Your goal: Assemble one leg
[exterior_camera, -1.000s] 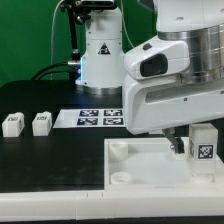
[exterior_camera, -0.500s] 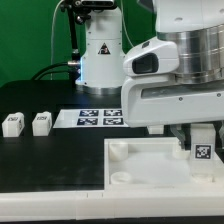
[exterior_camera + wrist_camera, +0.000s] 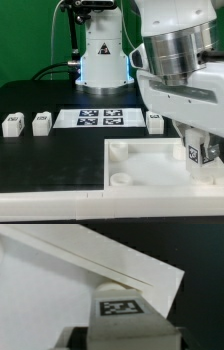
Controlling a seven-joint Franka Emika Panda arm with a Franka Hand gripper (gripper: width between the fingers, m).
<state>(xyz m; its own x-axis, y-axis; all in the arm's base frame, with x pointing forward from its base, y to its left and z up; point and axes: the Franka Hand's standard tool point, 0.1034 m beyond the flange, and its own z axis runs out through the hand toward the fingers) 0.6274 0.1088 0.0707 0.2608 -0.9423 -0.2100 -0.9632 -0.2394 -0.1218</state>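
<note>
The claw (image 3: 198, 158) is clenched on a leg (image 3: 193, 151), its tag facing out. It hangs over the part of the white panel (image 3: 140, 162) that runs toward the exterior view's right. Below the claw the panel has a round corner socket (image 3: 120, 178), and another lies well away toward the exterior view's left. The panel's back edge runs just behind the claw, with black counter (image 3: 50, 160) open beyond it. One loose leg (image 3: 156, 122) stands on the counter near that edge, behind the claw. Two more legs (image 3: 41, 122) (image 3: 12, 124) sit well off toward the exterior view's left, past the marker board (image 3: 100, 118).

The wrist view shows what the big arm hides from outside. The leg (image 3: 120, 308) sits square between the claw's (image 3: 122, 336) grey fingers (image 3: 72, 338). Its far end comes right up to the panel's (image 3: 40, 286) raised rim, near a sharp corner, with dark counter (image 3: 190, 252) past it. I cannot tell whether the leg touches the panel. The spare legs and the board show only in the exterior view.
</note>
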